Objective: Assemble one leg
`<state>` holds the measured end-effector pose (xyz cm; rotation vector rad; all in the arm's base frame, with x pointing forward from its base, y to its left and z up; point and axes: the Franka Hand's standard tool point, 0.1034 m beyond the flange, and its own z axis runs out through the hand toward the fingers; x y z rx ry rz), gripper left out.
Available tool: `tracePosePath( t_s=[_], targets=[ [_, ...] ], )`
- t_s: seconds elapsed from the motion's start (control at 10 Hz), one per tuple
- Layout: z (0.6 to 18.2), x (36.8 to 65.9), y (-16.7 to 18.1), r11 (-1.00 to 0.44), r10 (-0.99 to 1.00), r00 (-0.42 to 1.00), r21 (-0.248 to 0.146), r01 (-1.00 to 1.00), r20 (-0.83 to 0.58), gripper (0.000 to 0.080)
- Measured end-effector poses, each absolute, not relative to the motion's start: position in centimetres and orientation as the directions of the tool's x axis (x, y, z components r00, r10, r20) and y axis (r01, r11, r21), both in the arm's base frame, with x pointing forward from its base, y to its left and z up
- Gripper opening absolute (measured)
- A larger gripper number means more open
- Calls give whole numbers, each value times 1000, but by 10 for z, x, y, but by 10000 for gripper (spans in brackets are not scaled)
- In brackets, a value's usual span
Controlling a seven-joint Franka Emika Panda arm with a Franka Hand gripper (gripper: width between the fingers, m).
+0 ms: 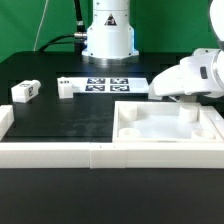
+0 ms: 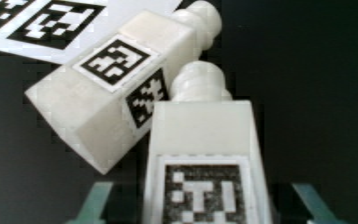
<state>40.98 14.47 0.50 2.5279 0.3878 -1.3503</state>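
In the wrist view a white leg [image 2: 202, 130] with a black-and-white tag lies lengthwise between my fingers. My gripper [image 2: 206, 200] is closed on the leg; one teal finger [image 2: 105, 200] stands on each side of the leg. A second tagged leg [image 2: 108, 85] lies slanted beside the first, touching it. In the exterior view the arm's white hand [image 1: 190, 75] hangs low at the exterior view's right, and its fingers are hidden. Two more legs [image 1: 24, 91] [image 1: 67, 87] lie at the exterior view's left.
The marker board [image 1: 105, 84] lies in front of the robot base and also shows in the wrist view [image 2: 34, 20]. A large white square panel [image 1: 135, 128] sits at the front right below the hand. White border rails [image 1: 60, 152] run along the front edge.
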Motion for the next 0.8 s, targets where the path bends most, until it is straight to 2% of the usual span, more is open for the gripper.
tracePosePath(
  t_s=[0.3,0.4,0.5,0.7,0.8],
  targets=[
    [5,410,145,-934,116,535,93,346,-837,288],
    [9,412,144,-931,135,527,74,357,-839,288],
    [28,419,142,-927,171,531,47,372,-830,289],
    [68,422,140,-926,164,551,64,372,-818,290],
    [80,420,139,-926,158,557,75,371,-815,290]
  ],
)
